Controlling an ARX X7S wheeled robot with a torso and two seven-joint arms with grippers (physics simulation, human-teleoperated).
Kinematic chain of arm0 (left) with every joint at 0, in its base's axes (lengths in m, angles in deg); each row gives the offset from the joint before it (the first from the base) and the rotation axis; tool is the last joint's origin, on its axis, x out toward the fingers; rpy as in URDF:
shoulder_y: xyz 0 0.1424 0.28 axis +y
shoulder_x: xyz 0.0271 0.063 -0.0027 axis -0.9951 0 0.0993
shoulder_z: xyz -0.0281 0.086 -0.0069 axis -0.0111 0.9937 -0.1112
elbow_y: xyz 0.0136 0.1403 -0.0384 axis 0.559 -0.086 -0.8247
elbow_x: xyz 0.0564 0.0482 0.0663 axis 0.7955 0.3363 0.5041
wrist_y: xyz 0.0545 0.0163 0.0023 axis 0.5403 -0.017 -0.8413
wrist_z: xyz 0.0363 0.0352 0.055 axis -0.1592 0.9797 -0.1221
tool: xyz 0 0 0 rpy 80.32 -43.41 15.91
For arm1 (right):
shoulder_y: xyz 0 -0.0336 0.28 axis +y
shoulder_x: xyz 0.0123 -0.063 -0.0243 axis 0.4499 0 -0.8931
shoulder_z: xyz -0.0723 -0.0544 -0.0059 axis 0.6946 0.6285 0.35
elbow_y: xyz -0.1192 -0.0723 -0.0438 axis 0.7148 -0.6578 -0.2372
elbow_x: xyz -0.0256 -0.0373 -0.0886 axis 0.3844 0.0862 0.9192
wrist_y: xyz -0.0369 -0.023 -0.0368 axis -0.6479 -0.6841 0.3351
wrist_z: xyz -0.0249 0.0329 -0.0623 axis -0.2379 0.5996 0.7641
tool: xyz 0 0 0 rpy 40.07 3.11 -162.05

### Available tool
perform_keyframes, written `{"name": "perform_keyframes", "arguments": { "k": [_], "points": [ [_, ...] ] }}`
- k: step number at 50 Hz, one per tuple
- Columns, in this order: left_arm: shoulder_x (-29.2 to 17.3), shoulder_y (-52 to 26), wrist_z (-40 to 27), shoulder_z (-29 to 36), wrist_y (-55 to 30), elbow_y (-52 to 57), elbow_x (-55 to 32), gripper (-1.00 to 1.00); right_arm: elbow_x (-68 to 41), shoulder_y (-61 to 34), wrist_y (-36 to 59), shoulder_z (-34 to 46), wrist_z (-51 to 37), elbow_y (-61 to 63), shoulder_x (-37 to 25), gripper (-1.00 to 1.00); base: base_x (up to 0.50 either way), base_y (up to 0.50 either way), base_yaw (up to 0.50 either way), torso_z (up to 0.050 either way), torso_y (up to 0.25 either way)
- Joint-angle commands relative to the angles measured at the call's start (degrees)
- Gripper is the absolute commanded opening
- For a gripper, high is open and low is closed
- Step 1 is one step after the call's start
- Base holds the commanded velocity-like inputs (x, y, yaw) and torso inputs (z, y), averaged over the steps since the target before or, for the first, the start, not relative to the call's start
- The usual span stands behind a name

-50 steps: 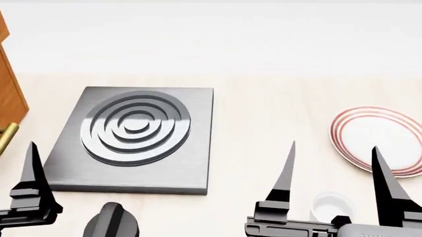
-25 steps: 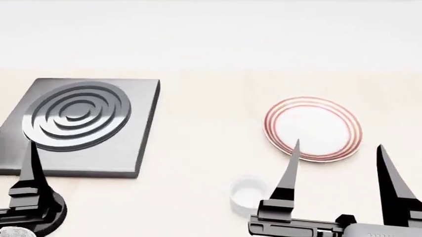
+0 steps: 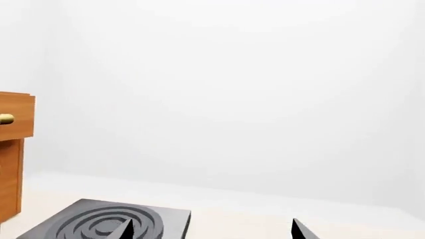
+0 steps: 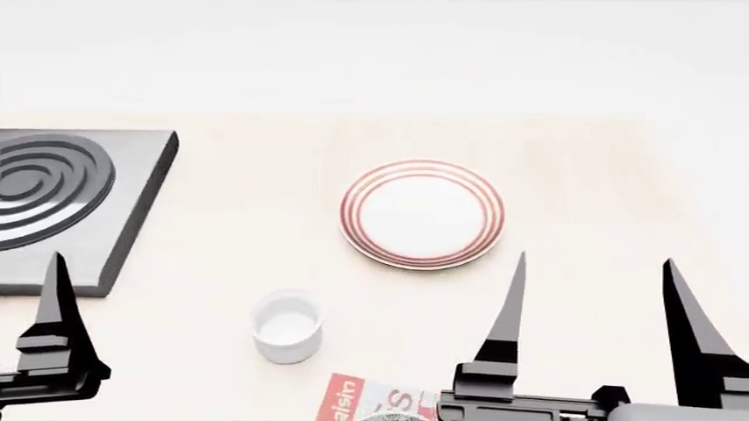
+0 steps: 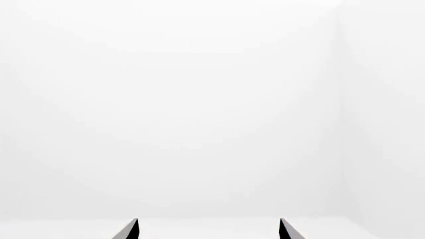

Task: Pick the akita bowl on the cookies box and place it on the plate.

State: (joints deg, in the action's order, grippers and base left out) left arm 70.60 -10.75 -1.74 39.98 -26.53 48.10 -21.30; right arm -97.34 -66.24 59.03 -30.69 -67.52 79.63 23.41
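Observation:
The plate [image 4: 422, 213], white with red rings, lies on the pale table beyond my right gripper [image 4: 595, 260]. That gripper is open, its two black fingers wide apart with nothing between them. A red and white corner of the cookies box [image 4: 360, 400] peeks in at the bottom edge of the head view, left of the right gripper. The akita bowl's rim just shows on it at the bottom edge. One finger [image 4: 56, 303] of my left gripper shows at the far left. In the left wrist view the left gripper [image 3: 212, 231] is open and empty. The right gripper [image 5: 209, 230] faces a bare white wall.
A small plain white cup-like bowl [image 4: 287, 326] stands between the plate and the box corner. A dark grey stove plate [image 4: 65, 197] with ringed burner lies at the left, also in the left wrist view [image 3: 106, 224]. A wooden cabinet [image 3: 13, 149] stands beside it.
The head view has swung right: plate and stove plate slid leftward in the picture, and the cookies box corner came into view. Both grippers stay open.

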Motion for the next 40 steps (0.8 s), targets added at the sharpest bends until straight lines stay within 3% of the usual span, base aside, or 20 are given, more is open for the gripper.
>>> {"name": "perform_keyframes", "arguments": {
  "k": [1,11,26,40],
  "points": [
    [-0.58,0.06,-0.61,0.39,0.28,-0.02,-0.48,1.0,-0.52,0.74,-0.98,0.9,0.74,0.16,-0.87,1.0,0.0,-0.5,0.0,0.0,0.0],
    [-1.0,0.02,-1.1,0.69,0.47,-0.05,-0.84,1.0,-2.77,0.03,0.92,0.23,0.35,-0.14,-0.93,1.0,0.0,-0.46,0.0,0.0,0.0],
    [-1.54,-0.05,-1.81,1.16,0.69,-0.22,-1.2,1.0,-2.28,0.84,-1.51,0.51,-0.36,-0.51,-0.85,1.0,0.0,0.0,0.0,0.0,0.0],
    [-1.73,0.44,-0.69,0.38,2.85,-0.56,-3.5,1.0,-1.7,1.2,-2.73,0.9,-0.79,0.08,-1.46,1.0,0.48,0.0,0.0,0.005,0.0]
  ]
}}
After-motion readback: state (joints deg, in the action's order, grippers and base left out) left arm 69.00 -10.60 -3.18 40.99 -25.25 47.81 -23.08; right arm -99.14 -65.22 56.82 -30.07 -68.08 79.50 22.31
